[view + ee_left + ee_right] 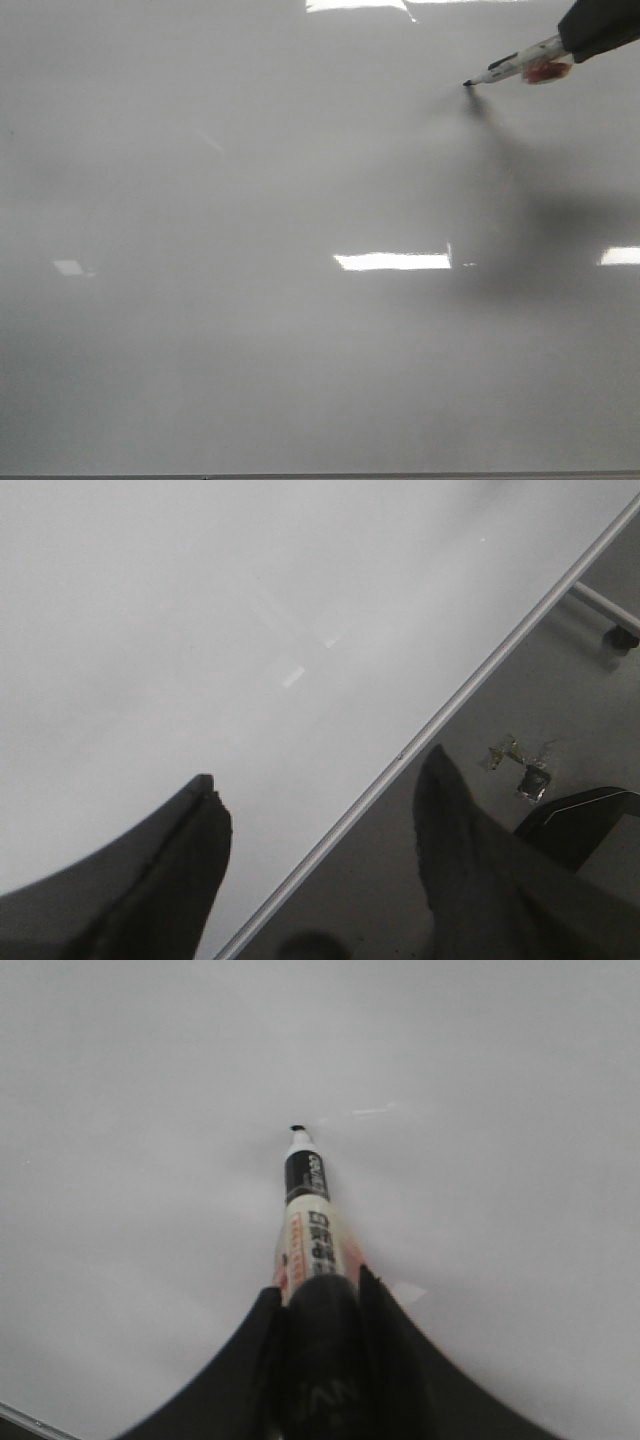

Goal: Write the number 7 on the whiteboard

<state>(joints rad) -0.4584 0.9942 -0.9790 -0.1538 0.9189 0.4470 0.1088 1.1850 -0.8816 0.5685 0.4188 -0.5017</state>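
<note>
The whiteboard (250, 330) is a glossy pale grey board that fills the front view; no number 7 or any marker line shows on it. My right gripper (585, 38) enters at the top right, shut on a white and black marker (520, 66). The marker's black tip (467, 83) is at or just above the board surface. In the right wrist view the gripper (318, 1295) clamps the marker (308, 1215), tip pointing at bare board (150, 1110). My left gripper (318, 780) is open and empty over the board's metal edge (450, 710).
Bright rectangular light reflections (392, 261) lie on the board. The board's thin dark bottom edge (320, 476) runs along the front. Beyond the edge in the left wrist view is grey floor (540, 680) with a frame leg and a caster (622, 637).
</note>
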